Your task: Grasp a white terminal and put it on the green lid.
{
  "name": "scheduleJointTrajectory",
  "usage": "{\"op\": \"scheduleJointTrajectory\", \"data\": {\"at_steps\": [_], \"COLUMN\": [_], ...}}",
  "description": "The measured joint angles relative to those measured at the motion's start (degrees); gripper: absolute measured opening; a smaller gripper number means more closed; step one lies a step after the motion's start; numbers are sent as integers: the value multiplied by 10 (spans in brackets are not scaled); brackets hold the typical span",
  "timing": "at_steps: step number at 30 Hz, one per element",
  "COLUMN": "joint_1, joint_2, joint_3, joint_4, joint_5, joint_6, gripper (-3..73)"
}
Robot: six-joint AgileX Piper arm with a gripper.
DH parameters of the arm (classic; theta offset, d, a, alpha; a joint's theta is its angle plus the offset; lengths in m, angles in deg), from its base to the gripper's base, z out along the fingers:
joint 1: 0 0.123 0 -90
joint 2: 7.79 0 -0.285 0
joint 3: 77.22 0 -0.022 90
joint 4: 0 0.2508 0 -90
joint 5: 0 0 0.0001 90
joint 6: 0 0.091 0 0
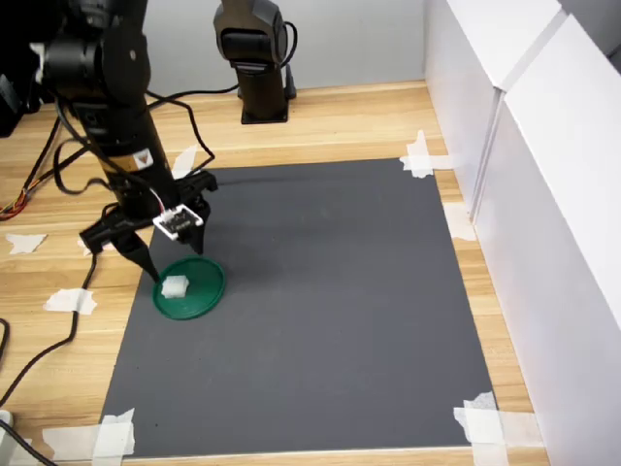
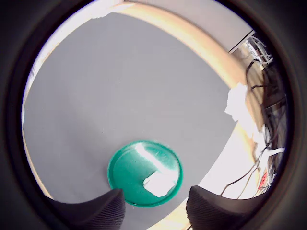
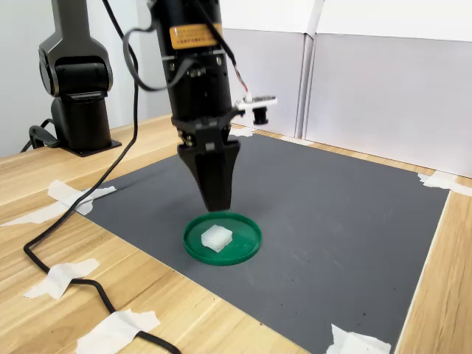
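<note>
The white terminal [image 1: 175,286] [image 2: 158,183] [image 3: 216,237] lies on the green lid [image 1: 207,282] [image 2: 128,167] [image 3: 244,235], toward the lid's side nearest the mat's edge. The lid rests on the dark grey mat [image 1: 320,291], near the first exterior view's left edge of the mat. My gripper [image 1: 176,260] [image 2: 156,207] [image 3: 217,204] hangs just above the lid and points down at it. It is open, its two black fingers spread apart, and nothing is held between them. The terminal sits free below the fingertips.
A second black arm [image 1: 257,58] [image 3: 77,81] stands on the wooden table behind the mat. White tape strips [image 1: 422,155] hold the mat's corners. Black cables [image 3: 81,273] trail across the wood beside the lid. White panels [image 1: 524,194] wall off the first exterior view's right.
</note>
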Motion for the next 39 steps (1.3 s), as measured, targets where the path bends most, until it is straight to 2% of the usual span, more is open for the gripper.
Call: {"op": "scheduleJointTrajectory", "data": {"at_steps": [5,9,11,15,20,30,33,39], "joint_1": [8,34,53,93,128,130,130,130], "joint_2": [-89,-157,-191,-256,-345,-568,-619,-687], "joint_3": [19,32,39,63,128,297,341,390], "joint_4": [39,45,47,50,61,86,86,86], "joint_5": [-10,-11,-11,-11,-30,-89,-102,-126], "joint_6": [45,99,131,183,204,232,278,439], "gripper": [290,75,17,-10,-16,-16,-16,-16]}}
